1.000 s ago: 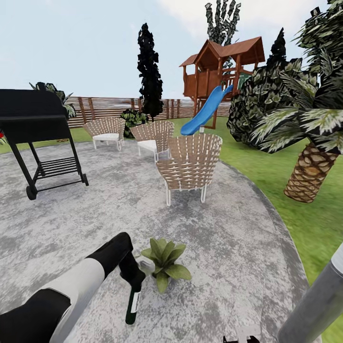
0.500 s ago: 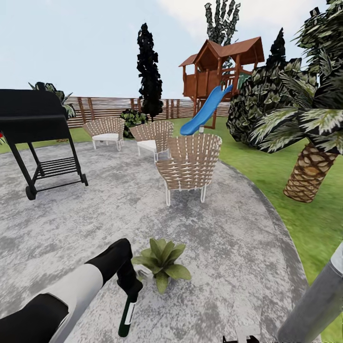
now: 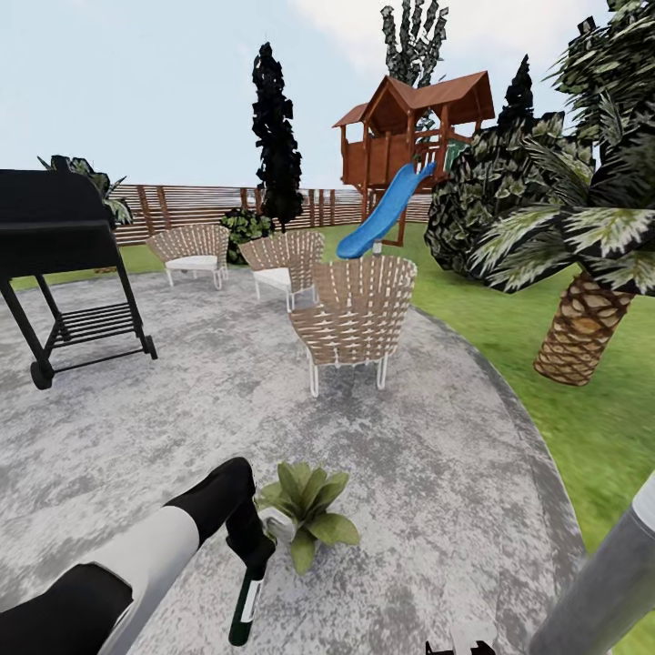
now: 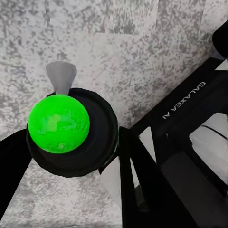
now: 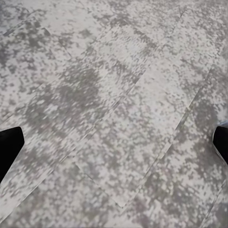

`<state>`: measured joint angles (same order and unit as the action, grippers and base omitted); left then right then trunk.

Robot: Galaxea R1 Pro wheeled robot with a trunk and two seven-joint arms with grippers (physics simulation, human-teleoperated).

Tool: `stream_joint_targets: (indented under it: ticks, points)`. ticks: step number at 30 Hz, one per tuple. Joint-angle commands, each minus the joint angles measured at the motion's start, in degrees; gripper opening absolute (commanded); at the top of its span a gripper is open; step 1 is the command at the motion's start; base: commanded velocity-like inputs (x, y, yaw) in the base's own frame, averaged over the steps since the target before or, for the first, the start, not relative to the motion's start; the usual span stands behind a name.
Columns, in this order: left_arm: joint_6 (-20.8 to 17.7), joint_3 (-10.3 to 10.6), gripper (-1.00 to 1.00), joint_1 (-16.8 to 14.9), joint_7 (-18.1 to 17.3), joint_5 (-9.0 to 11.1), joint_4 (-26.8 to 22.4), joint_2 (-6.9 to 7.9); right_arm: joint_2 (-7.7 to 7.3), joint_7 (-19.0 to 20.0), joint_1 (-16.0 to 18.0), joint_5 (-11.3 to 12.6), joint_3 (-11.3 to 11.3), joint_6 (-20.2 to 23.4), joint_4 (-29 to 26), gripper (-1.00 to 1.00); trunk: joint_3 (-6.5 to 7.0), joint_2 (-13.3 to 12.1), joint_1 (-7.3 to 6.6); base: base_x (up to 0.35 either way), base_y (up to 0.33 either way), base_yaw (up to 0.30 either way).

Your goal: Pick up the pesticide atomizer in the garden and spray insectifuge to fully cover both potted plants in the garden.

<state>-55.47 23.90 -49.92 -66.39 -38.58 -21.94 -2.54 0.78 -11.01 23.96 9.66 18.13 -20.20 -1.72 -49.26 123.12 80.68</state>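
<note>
The slim dark green-black pesticide atomizer [image 3: 244, 605], likely light, rigid and smooth-sided, hangs clamped near its pale trigger head in the left gripper [image 3: 255, 553] beside the green-leaved potted plant [image 3: 305, 503]; the right gripper's fingers [image 5: 8, 145] stand wide apart.

Paving [image 3: 437, 509] is mottled grey and white, the lawn [image 3: 582, 428] green. Chairs [image 3: 350, 318] are tan woven with white legs, the grill [image 3: 55, 227] black, the slide [image 3: 387, 211] blue. The atomizer [image 3: 244, 605] is dark green with a white label, and its end [image 4: 59, 123] looks bright green in the left wrist view.
</note>
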Motion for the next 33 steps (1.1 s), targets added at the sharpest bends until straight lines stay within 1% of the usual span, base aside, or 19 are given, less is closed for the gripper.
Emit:
stream_joint_targets:
  ticks: [1,4,5,8,11,20,27,33]
  points:
    - [-0.31,-0.01,-1.00,0.76,-0.54,-0.55,-0.14,0.04,0.02,-0.15,0.04,0.55,0.50,-0.19,0.05,1.00,-0.05,0.03,-0.01,0.001,0.000,0.000]
    - [-0.20,0.07,-1.00,3.00,-0.18,-0.61,-0.43,0.07,0.02,-0.15,0.04,0.55,0.50,-0.19,0.05,1.00,-0.05,0.03,-0.01,0.000,0.000,0.000]
    - [-0.18,0.04,-1.00,3.70,0.45,-0.61,-0.45,0.07,0.02,-0.15,0.04,0.59,0.50,-0.19,0.05,1.00,-0.05,0.03,-0.01,0.000,0.000,0.000]
    - [0.22,0.02,-1.00,4.32,2.38,-0.55,-0.56,0.14,0.02,-0.15,0.04,0.61,0.50,-0.19,0.05,1.00,-0.05,0.03,-0.01,0.000,0.000,0.000]
    - [1.03,-0.24,-1.00,4.45,3.09,-0.53,-0.68,0.23,0.02,-0.26,0.04,0.62,0.44,-0.19,0.05,1.00,-0.11,0.03,-0.01,0.000,0.000,0.000]
    - [0.98,-0.34,-1.00,4.40,3.10,-0.21,-4.32,0.26,0.02,-0.26,0.04,0.62,0.41,-0.19,0.05,1.00,-2.48,3.64,1.96,0.000,0.000,0.000]
    - [0.98,-0.38,-1.00,4.30,3.19,-0.20,-4.51,0.54,0.02,-0.24,0.04,0.62,0.41,-0.19,0.05,1.00,-4.38,6.44,3.50,0.000,0.000,0.000]
    - [0.98,-0.35,-1.00,4.22,3.20,-0.18,-4.52,0.34,0.02,-0.25,0.04,0.62,0.41,-0.19,0.05,1.00,-6.00,8.85,4.82,0.000,0.000,0.000]
